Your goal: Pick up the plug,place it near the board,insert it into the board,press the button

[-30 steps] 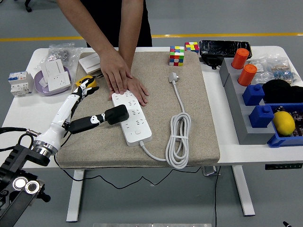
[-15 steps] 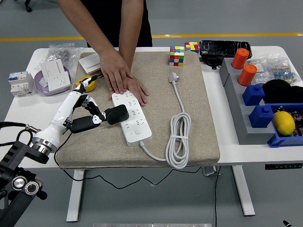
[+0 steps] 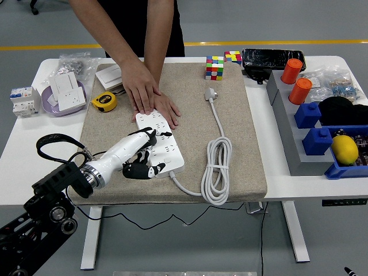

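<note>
- L hand [image 3: 141, 158], white w/ black fingertips, reaches in from near-left and lies over the near-left part of the power strip [image 3: 164, 146].
- Fingers curl down at the strip's near edge; black plug [image 3: 138, 171] seems to sit under/among them. Looks like no hold on the plug, but can't tell for sure; the hand hides most of it.
- Can't tell whether the prongs are in a socket or only resting on the strip.
- R hand not in view.
- Person at far side has both hands [image 3: 148, 95] flat, stacked on the strip's far end and the mat [image 3: 115, 184] beside it; they seem to be steadying the strip.
- Strip lies diagonal on the mat; its own white cord [image 3: 217, 167] coils to the right, white plug end [image 3: 210, 93] lies far-right, near the colour cubes [image 3: 214, 67].
- Yellow tape measure [image 3: 104, 101] sits left of the person's hands, apart from the strip.
- Step, my guess: plug let go on the strip, hand moving to the button; button press still to do.
- Risks:
  - prongs off-line w/ the slots → plug tilts, jams or skids over the face.
  - side push → strip pivots at its near end, which the person isn't holding.
  - hand blocks the camera's sight of the socket → misfit goes unnoticed.
  - thin black wire at the near-left mat edge could snag on the arm.
  - button right beside the fingertips; a stray finger could hit it early.
</note>
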Robot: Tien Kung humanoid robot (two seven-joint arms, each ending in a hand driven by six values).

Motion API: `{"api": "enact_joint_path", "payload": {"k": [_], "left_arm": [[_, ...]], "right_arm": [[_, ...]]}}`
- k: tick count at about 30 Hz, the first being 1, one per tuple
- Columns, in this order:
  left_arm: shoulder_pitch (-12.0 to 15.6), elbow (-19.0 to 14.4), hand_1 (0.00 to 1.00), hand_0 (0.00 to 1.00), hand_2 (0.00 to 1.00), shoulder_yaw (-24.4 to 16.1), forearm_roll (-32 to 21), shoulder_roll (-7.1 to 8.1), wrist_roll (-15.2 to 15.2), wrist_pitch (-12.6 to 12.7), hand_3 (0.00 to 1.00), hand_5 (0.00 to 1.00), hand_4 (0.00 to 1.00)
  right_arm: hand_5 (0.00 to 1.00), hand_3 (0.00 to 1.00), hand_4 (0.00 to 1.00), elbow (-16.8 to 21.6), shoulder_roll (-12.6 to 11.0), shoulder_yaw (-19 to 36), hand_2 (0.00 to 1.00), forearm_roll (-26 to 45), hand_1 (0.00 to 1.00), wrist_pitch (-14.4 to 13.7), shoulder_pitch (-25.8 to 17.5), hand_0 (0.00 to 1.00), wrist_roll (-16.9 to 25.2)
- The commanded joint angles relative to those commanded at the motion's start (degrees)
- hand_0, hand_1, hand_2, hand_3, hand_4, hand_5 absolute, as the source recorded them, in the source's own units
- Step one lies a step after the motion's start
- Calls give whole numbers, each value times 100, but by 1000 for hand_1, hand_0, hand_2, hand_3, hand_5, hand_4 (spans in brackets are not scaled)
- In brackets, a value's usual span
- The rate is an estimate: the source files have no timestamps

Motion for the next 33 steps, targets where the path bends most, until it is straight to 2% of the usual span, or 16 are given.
{"api": "enact_joint_path", "payload": {"k": [8,18,33], "left_arm": [[-201,402,43,154,132,393,72,-60,14,1,880,2,699],[-165,765,42,156,132,429,128,-57,-14,57,873,2,700],[-186,887,42,145,133,455,136,-37,-24,77,865,2,701]], "right_arm": [[998,878,998,0,-6,-37,864,0,929,4,7,962,2],[998,878,998,0,-12,-46,864,-7,929,6,-11,962,2],[998,878,998,0,-12,-23,864,-13,929,4,-4,962,2]]}}
